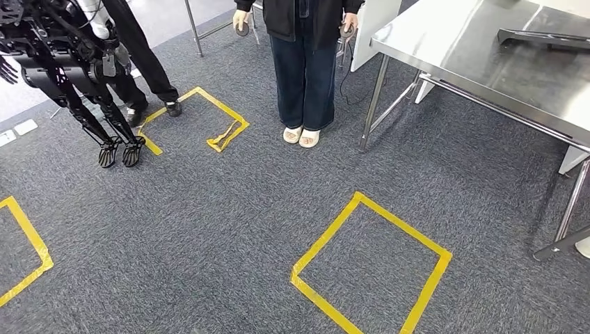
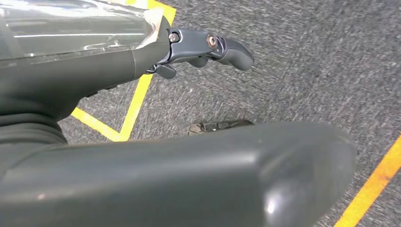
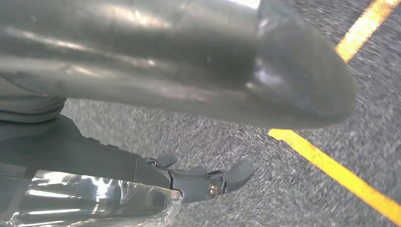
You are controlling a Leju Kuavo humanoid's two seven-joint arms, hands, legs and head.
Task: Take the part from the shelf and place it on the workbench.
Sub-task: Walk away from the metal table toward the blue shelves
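The steel workbench [image 1: 487, 69] stands at the upper right of the head view, with a dark flat angled part [image 1: 543, 38] lying on its top. In the left wrist view my left hand [image 2: 94, 71] hangs over grey carpet, its fingers [image 2: 222, 47] stretched out and its thumb [image 2: 236, 170] apart, with nothing in it. My right hand [image 3: 94, 156] hangs the same way in the right wrist view, fingers [image 3: 222, 179] straight, thumb [image 3: 213, 71] apart, holding nothing.
A person [image 1: 306, 69] in dark jeans stands by the workbench's near leg [image 1: 372, 104]. Another black robot [image 1: 76, 69] and a second person's legs [image 1: 149, 62] are at the upper left. Yellow tape squares [image 1: 369, 264] mark the grey carpet.
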